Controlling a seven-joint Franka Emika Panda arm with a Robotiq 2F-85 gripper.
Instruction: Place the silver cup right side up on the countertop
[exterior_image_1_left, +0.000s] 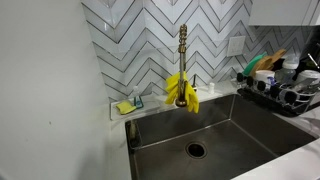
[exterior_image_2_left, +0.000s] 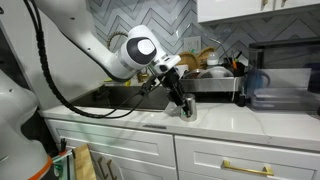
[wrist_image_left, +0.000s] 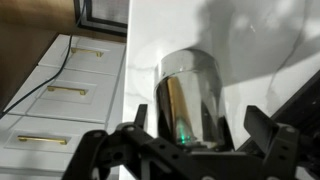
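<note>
I can't read any writing from here. The cup (wrist_image_left: 190, 100), close up in the wrist view, shows bare shiny metal and reflections only. The things at the dish rack (exterior_image_1_left: 285, 92) are too small and blurred for any label to be made out.

Soft, even indoor light fills both exterior views, with a pale sheen on the chevron tiles (exterior_image_1_left: 150, 30). In the wrist view the white countertop (wrist_image_left: 160, 30) looks light grey, with veins and shadows visible. A grey shadow lies beyond the silver cup (wrist_image_left: 190, 95), whose side shows streaky reflections. The dark fingers (wrist_image_left: 262, 128) are blurred.
</note>
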